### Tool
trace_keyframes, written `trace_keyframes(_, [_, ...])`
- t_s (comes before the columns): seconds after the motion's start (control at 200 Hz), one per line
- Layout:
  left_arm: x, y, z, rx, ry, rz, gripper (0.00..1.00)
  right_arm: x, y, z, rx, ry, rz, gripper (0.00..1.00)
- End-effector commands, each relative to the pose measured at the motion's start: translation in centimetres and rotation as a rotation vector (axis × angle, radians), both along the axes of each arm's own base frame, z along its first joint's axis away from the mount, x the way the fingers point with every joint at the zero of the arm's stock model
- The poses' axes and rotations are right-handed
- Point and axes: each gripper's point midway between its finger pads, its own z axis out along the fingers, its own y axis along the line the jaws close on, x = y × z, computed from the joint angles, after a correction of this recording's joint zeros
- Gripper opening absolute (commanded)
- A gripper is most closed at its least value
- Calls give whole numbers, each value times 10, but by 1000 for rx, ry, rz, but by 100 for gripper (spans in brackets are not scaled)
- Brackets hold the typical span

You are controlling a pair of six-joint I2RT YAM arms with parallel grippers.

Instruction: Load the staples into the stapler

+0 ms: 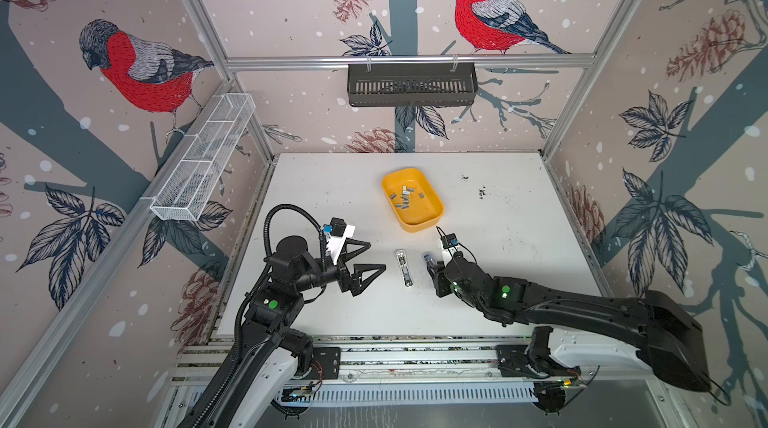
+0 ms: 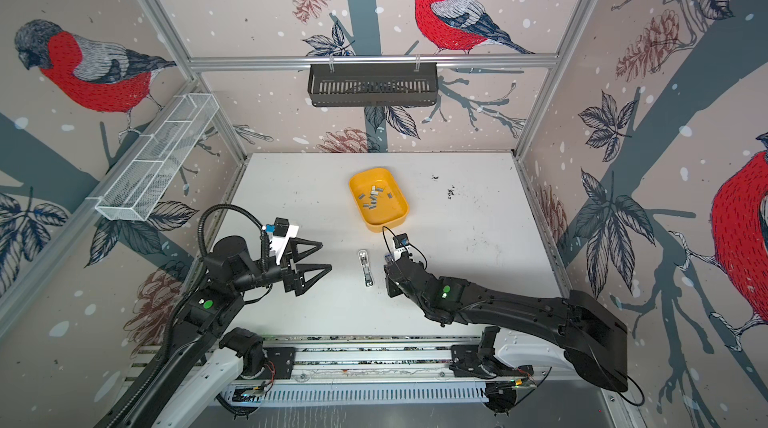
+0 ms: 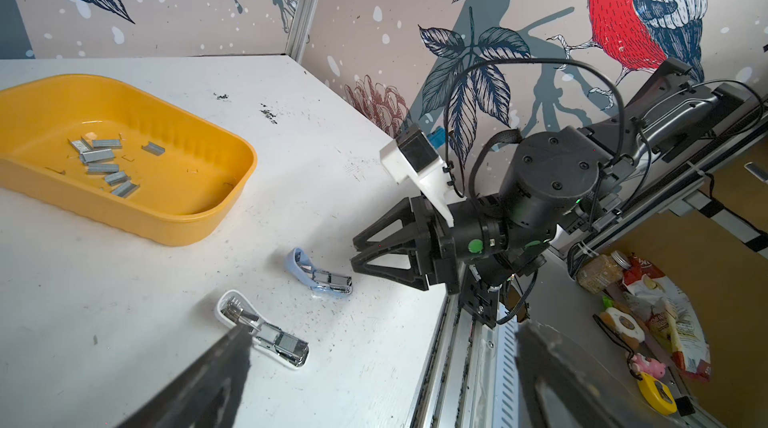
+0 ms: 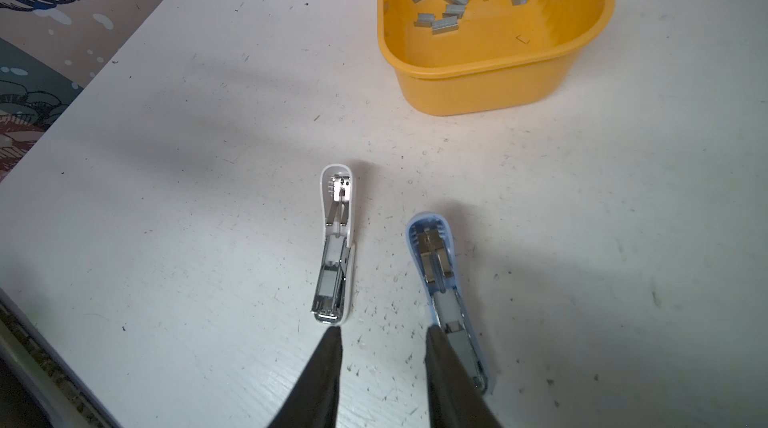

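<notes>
Two small staplers lie opened flat on the white table, metal channels up. The white stapler [image 1: 404, 268] [image 2: 365, 268] [image 3: 266, 332] [image 4: 334, 247] is on the left and the blue stapler [image 1: 427, 257] [image 2: 388, 257] [image 3: 320, 276] [image 4: 436, 263] on the right. The staples [image 1: 405, 197] [image 2: 374, 197] [image 3: 104, 164] [image 4: 453, 1] are several grey strips in a yellow tray [image 1: 419, 226] [image 4: 478, 89] behind them. My right gripper [image 1: 432, 270] [image 3: 357, 257] [image 4: 382, 331] is open and empty at the blue stapler's near end, one finger overlapping it. My left gripper [image 1: 376, 256] [image 2: 326, 256] [image 3: 382, 330] is wide open left of the white stapler.
A black slotted basket [image 1: 411, 85] hangs on the back wall and a white wire basket [image 1: 203, 155] on the left wall. The arms' rail [image 1: 415, 355] runs along the table's front edge. Dark specks lie around the staplers. Snack bags [image 3: 665, 322] lie beyond the rail.
</notes>
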Motion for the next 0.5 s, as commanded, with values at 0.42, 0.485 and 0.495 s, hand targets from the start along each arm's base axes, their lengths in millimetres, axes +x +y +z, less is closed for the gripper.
trace_keyframes(0.42, [50, -39, -31, 35, 109, 185, 99, -16, -36, -56, 0, 204, 11, 39])
trace_keyframes(0.485, [54, -50, -37, 46, 121, 176, 99, -15, -35, -59, -2, 210, 23, 38])
trace_keyframes(0.495, [55, -51, -37, 48, 123, 176, 99, -15, -34, -60, -5, 211, 25, 38])
